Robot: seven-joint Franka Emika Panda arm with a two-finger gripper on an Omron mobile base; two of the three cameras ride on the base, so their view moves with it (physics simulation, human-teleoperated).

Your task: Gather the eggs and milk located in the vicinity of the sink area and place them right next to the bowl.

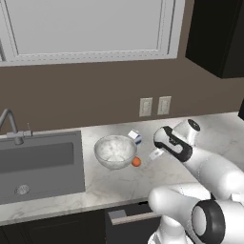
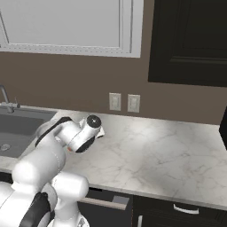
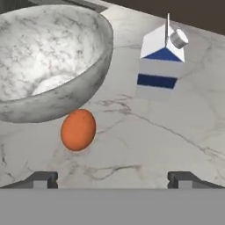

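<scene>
Nearest the hand camera, the end effector (image 3: 112,179) stands spread wide with nothing between its two dark fingertips (image 3: 41,179), hovering low over the marbled worktop (image 3: 176,145). One orange-brown egg (image 3: 78,129) lies on the worktop just ahead of the left fingertip, apart from it and tucked just beside the outer wall of the bowl (image 3: 52,61). Whether egg and bowl touch cannot be told. Farther ahead and toward the right fingertip's side stands the milk (image 3: 160,63), upright, white with a blue band and a small round cap, near the bowl but clear of it. From the left base view, the egg (image 1: 136,162) sits between the bowl (image 1: 115,150) and the end effector (image 1: 155,153), with the milk (image 1: 135,137) beyond the bowl's rim. Just left of the bowl lies the sink area (image 1: 40,164), with its faucet (image 1: 10,125) at the back edge.
</scene>
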